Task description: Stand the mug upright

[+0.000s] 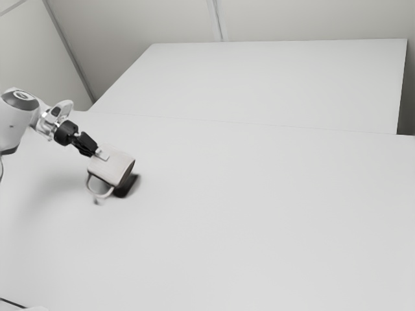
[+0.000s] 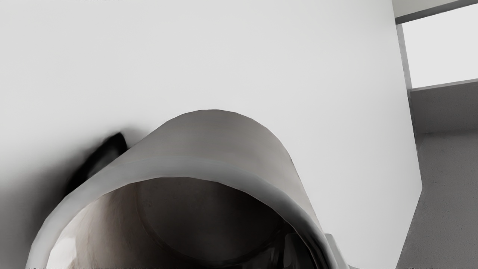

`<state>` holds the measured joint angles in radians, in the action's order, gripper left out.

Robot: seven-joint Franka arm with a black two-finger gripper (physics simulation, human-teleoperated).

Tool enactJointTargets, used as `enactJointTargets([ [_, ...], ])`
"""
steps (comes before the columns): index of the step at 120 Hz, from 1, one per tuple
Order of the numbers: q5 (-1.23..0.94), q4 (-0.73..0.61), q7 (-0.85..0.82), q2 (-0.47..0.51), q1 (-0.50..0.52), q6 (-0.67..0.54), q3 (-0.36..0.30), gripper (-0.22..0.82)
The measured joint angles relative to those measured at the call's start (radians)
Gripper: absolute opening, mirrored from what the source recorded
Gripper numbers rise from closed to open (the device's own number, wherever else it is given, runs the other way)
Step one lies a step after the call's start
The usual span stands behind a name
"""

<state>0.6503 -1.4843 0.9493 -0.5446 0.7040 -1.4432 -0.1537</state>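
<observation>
The gripper [image 1: 98, 154] reaches down from the exterior view's left, its tips at the upper side of the light grey mug [image 1: 111, 166]. The mug is tilted, its dark base turned toward the exterior view's lower right and its handle hanging below. A dark shadow lies under the base; whether an edge touches the table I cannot tell. In the wrist view the mug [image 2: 224, 138] has its open mouth toward the camera. The gripper [image 2: 314, 244] is shut on the mug's wall, one finger inside the mouth and the other outside. The handle is hidden there.
The white table [image 1: 259, 214] extends around the mug and far toward the exterior view's right. Behind it stands another white surface [image 1: 272, 78], with pale walls beyond. A dark cable [image 1: 13, 302] shows at the exterior view's lower left corner.
</observation>
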Motion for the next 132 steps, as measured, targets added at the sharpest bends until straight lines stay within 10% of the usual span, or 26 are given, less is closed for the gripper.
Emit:
enactJointTargets([
  [54,-0.331,-0.386,-0.009,0.369,-0.246,-0.428,0.008,-0.17],
  [123,-0.541,-0.619,-0.037,0.455,-0.375,-0.799,0.009,-0.17],
  [132,-0.547,-0.625,-0.040,0.452,-0.376,-0.807,0.010,-0.05],
])
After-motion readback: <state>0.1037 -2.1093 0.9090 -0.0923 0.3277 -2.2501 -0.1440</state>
